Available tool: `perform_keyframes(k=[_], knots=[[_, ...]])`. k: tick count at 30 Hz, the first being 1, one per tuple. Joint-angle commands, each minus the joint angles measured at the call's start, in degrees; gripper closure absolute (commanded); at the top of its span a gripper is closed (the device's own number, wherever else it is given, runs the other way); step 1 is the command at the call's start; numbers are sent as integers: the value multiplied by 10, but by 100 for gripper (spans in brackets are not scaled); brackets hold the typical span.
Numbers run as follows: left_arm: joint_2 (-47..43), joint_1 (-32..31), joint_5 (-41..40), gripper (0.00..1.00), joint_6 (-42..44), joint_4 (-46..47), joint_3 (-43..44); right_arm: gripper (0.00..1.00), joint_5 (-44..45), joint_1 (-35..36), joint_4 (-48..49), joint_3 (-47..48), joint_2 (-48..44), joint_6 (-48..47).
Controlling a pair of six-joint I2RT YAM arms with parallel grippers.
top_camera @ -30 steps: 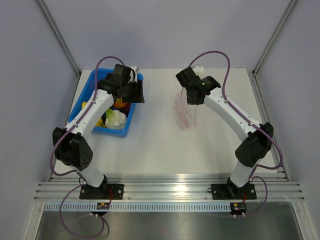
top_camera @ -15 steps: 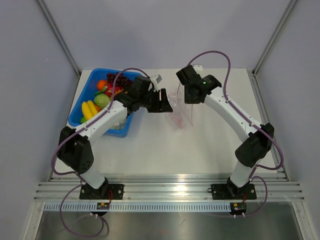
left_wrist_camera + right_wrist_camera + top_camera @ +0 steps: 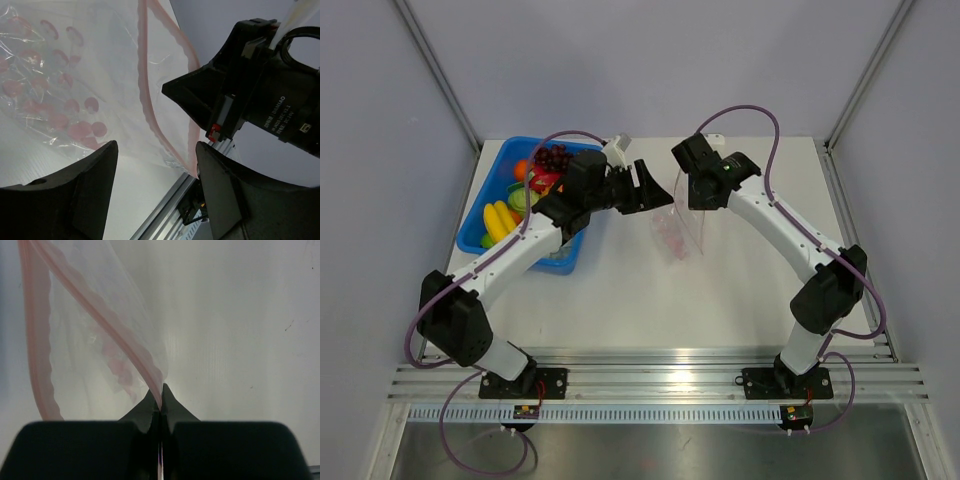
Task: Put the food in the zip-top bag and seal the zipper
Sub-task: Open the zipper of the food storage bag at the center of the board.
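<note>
Holding the zip-top bag (image 3: 682, 225) up off the surface (image 3: 620, 300) by its mouth: right claw (image 3: 160, 390) is pressed together on the pink zipper (image 3: 37, 340), with the rest of the bag hanging below it and its bottom resting on the surface. Left claw (image 3: 156, 147) sits just beside the bag opening with its jaws apart. Nothing shows between them.

Food sits in the blue tray (image 3: 478, 203), well left of the bag. I can make out no piece inside the bag. The red round spots on the film look like print, but I am not certain.

Risks, as I judge them:
- The bag is pinched at one point only, so the mouth could sag or fold shut and a dropped piece would bounce off onto the surface.
- The left claw is close to the film and could snag it, pulling the strip out of the right claw.
- Round pieces could roll away if released short of the opening.

Count:
- Arms: 2. Claws: 2.
- Bag: 1. Zipper: 1. Tray: 1.
- Food visible in tray: grapes (image 3: 555, 157) 1 bunch, orange (image 3: 523, 168) 1, bananas (image 3: 500, 220) 1 bunch, red piece 1, green pieces 2.
- The left arm hides the rest of the tray, so the total is unknown.
</note>
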Motion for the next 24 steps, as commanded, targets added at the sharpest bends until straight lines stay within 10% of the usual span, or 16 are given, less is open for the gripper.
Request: perform_keyframes(k=[1, 12, 16, 19, 21, 24], knots=[[7, -6, 4, 32, -24, 36, 28, 100, -4, -2, 12, -3, -28, 13], [98, -45, -53, 47, 5, -47, 105, 100, -6, -2, 10, -18, -50, 26], [116, -47, -58, 62, 15, -62, 112, 100, 3, -2, 4, -23, -61, 26], [131, -46, -58, 96, 38, -88, 130, 99, 13, -2, 4, -31, -69, 26], [142, -46, -45, 100, 55, -106, 157, 82, 30, -2, 1, -38, -73, 27], [160, -43, 5, 100, 75, -114, 182, 89, 53, -6, -1, -46, -75, 23]])
